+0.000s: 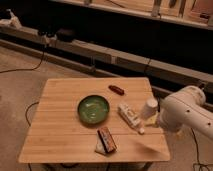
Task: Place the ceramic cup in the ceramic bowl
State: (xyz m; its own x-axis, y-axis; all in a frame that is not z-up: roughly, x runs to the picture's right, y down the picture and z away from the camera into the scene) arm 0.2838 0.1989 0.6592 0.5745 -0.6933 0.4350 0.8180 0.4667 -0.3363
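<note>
Tabletop (65,131): ceramic cup (149,107) beside pincer (155,119) (right edge).

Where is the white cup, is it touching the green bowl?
Apart. The camera view shows the white tube and bare table between ceramic cup and ceramic bowl. The gripper hovers by the cup at the right edge.

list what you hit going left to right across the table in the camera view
ceramic bowl → small red object → white tube → ceramic cup → end effector, at the table's right edge beside the cup
</note>
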